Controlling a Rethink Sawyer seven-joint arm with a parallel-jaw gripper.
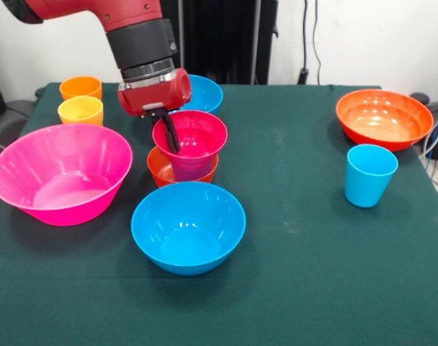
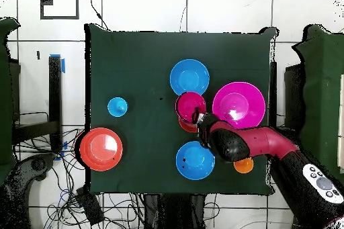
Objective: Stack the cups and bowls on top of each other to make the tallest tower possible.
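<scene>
Bowls and cups are still mostly spread over the green table [image 1: 313,288]. Near the middle, a magenta bowl [image 1: 197,133] is just above a small orange bowl [image 1: 161,169]. The gripper [image 1: 171,133] reaches into the magenta bowl at its rim, one dark finger inside — I cannot tell if it is clamped on the wall or released. A grip by the rim would probably allow setting the bowl down level. The pink bowl [image 1: 60,173], near blue bowl [image 1: 188,227], light blue cup [image 1: 369,175] and wide orange-red bowl [image 1: 384,119] wait apart.
</scene>
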